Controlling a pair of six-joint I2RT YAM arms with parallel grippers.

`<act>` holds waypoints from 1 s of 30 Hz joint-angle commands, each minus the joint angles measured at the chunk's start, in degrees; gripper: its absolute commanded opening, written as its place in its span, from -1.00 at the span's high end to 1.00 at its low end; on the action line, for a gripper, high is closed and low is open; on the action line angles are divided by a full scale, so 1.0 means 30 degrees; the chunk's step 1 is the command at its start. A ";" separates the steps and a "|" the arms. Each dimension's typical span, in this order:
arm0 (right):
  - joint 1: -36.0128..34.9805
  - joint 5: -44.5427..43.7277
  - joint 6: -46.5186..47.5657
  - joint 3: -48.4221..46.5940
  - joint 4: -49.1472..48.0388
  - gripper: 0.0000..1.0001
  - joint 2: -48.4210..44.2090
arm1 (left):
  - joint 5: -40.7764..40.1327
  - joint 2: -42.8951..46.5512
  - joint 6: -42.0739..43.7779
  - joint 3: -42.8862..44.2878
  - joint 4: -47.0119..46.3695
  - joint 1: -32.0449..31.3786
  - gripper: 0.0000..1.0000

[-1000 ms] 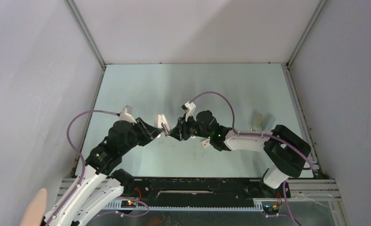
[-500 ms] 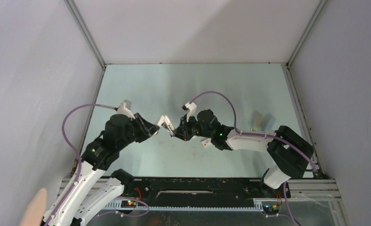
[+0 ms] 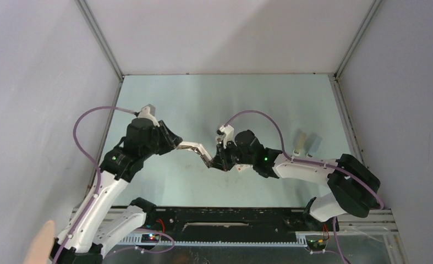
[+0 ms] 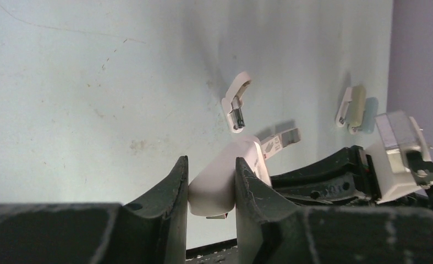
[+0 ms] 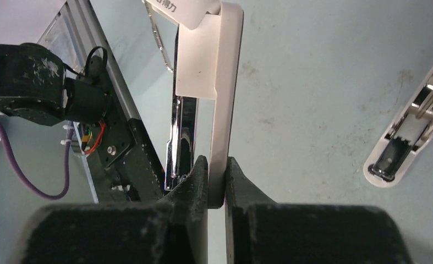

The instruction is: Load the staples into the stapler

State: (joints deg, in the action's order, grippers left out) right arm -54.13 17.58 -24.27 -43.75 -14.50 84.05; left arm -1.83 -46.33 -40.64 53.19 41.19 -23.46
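My left gripper [image 4: 211,164] is clamped on the rounded white body of the stapler [image 4: 220,187], holding it over the table [image 3: 203,99]. The stapler spans open between my two arms. My right gripper [image 5: 217,165] is pinched tight on the thin edge of its white top arm [image 5: 226,82], with the shiny metal channel [image 5: 181,132] running alongside. By my right wrist, a small white metal-lined piece [image 5: 404,137] lies loose on the table. Near my right gripper, the staples [image 4: 343,107], a tiny white box, sit on the table, well apart from the beige block [image 3: 300,139], with the blue-grey block [image 3: 313,142] just beside it.
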 commanded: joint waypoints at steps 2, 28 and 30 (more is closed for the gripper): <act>-0.0302 0.3945 0.1368 0.0432 0.0712 1.00 -0.1772 | -0.3154 -0.1316 0.1739 -0.0341 -0.1587 0.1202 0.71; 0.2329 -0.2683 -0.6248 -0.1004 0.7346 1.00 -0.3599 | -0.5602 0.1317 -0.0564 -0.4752 -0.8175 -0.8023 -0.99; 0.2239 -0.3731 -0.6674 -0.1004 0.7385 1.00 -0.3963 | -0.5580 0.0802 -0.1891 -0.5348 -0.9664 -0.8915 -0.99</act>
State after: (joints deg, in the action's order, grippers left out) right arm -47.11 14.31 -41.23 -43.99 6.61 75.85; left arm -14.85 -41.50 -38.54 39.90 22.61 -45.65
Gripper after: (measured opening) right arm 0.087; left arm 0.996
